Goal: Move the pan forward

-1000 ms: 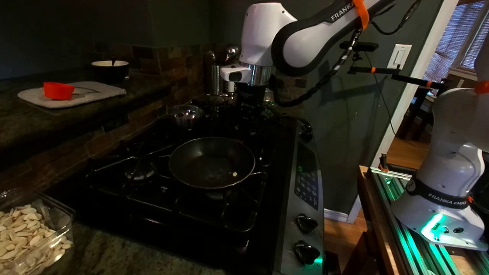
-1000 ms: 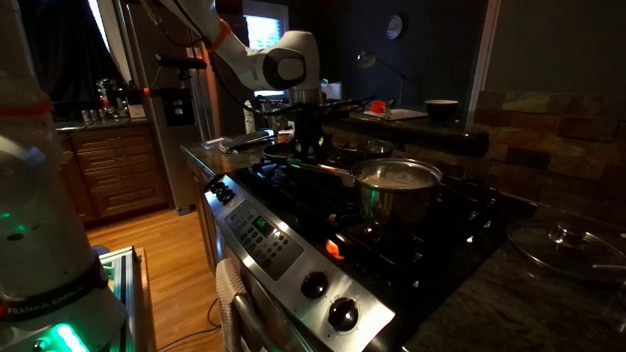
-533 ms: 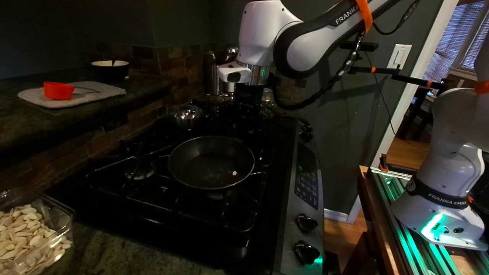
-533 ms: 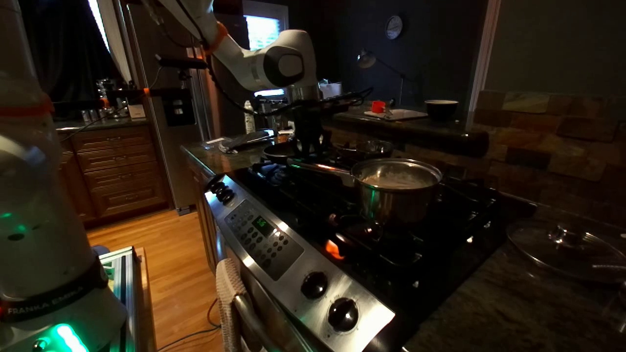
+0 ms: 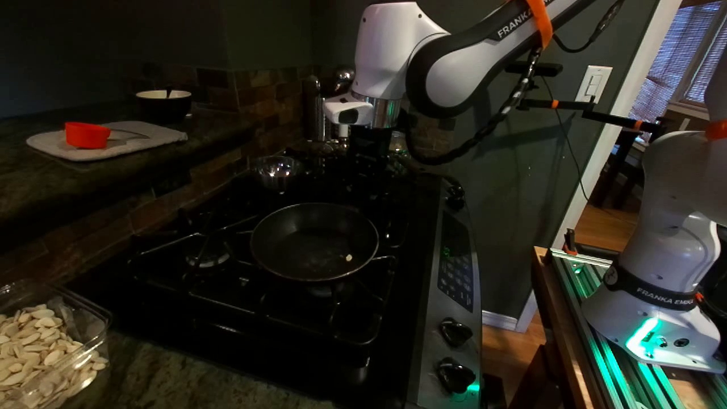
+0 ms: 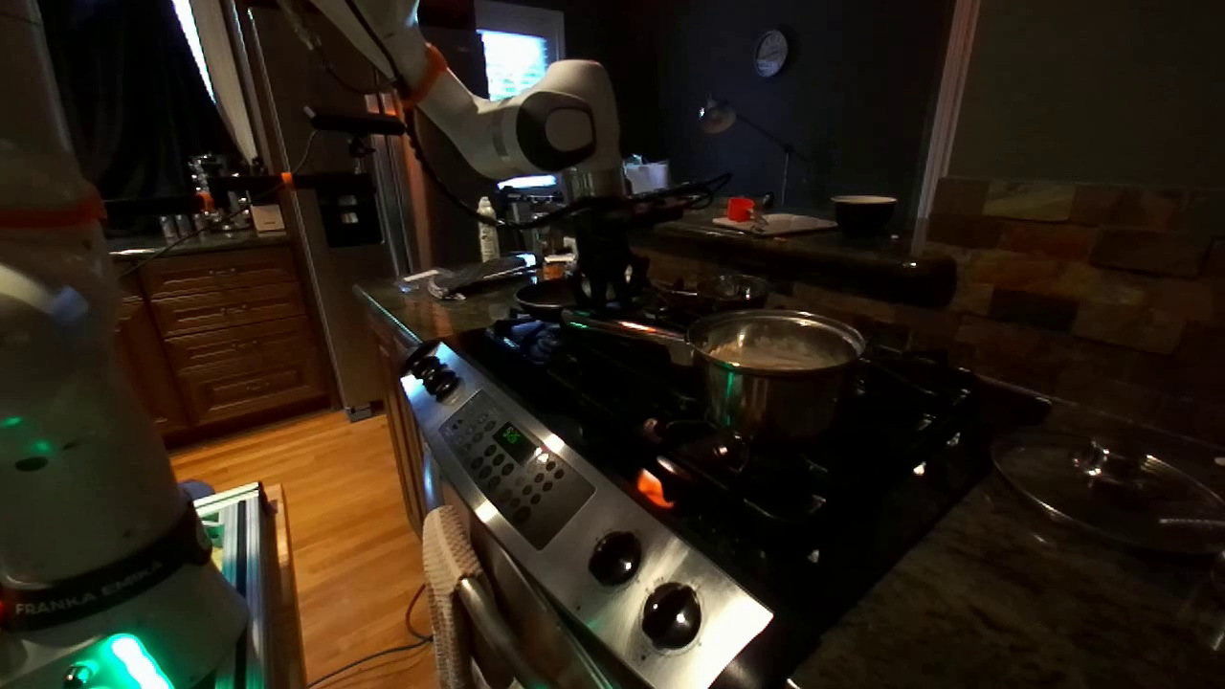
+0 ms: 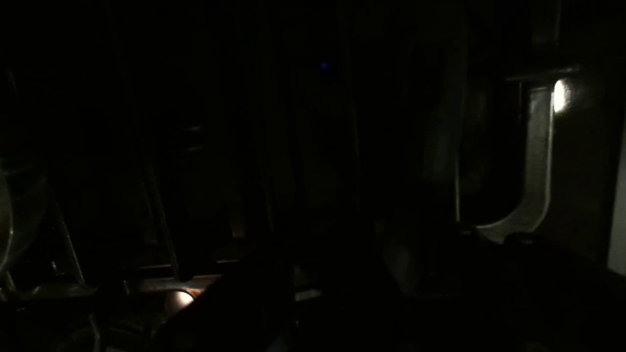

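Note:
The pan (image 5: 314, 241) is wide, dark and shallow, and sits on the stove grate with a small pale bit inside. In an exterior view only part of the pan (image 6: 541, 297) shows behind my gripper. Its handle is not clearly visible in the dark. My gripper (image 5: 370, 184) points down over the stove, just beyond the pan's far rim. It also shows as a black silhouette (image 6: 608, 282) beside the pan. The wrist view is almost black. Whether the fingers are apart or closed on the handle cannot be made out.
A steel saucepan (image 6: 775, 373) with pale contents stands near, its handle (image 6: 632, 330) reaching toward my gripper. A shiny bowl (image 5: 278, 170) sits at the stove's back. A glass lid (image 6: 1101, 478), a tub of seeds (image 5: 48, 346) and a red cup (image 5: 86, 136) are around.
Within the first half second the arm shifted slightly, a little left in both exterior views. The pan stays at almost the same place.

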{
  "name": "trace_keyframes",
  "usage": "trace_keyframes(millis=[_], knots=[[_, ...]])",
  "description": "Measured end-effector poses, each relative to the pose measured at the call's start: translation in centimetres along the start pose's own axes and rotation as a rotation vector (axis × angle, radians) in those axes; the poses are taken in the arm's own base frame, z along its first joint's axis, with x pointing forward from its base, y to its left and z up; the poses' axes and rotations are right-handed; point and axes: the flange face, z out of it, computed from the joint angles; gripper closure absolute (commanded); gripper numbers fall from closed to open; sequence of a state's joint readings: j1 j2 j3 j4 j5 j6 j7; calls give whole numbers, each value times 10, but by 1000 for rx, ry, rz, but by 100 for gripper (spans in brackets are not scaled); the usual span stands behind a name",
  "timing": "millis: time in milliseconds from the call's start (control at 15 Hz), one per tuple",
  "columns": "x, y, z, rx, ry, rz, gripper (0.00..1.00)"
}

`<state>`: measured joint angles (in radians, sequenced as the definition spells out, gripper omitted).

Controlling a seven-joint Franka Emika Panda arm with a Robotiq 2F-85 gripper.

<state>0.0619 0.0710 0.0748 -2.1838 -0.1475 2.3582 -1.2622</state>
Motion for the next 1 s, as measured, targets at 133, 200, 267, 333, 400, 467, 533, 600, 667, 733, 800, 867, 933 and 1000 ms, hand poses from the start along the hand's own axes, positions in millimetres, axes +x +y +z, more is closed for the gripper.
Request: trace_keyframes(millis=[133, 200, 267, 333, 400, 467, 533, 600, 667, 733, 800, 867, 933, 1000], knots=[[-2, 0, 2, 2, -1, -54, 92], [-3, 1, 2, 3, -1, -86, 92], [-4, 2, 2, 2, -1, -120, 92], [-6, 3, 1, 1, -1, -156, 92], [-6, 4, 1, 0, -1, -198, 92], [-6, 5, 1, -1, -1, -243, 92], [-5, 6, 2, -1, -1, -288, 92], [-4, 7, 2, -2, 0, -327, 92], [-3, 8, 2, -3, 0, -360, 92], [-3, 10, 2, -5, 0, -378, 92], [-2, 12, 3, -7, 1, -390, 92], [-2, 14, 3, -9, 2, -394, 92], [-1, 16, 4, -13, 2, -394, 92], [-1, 18, 4, -17, 3, -394, 92]])
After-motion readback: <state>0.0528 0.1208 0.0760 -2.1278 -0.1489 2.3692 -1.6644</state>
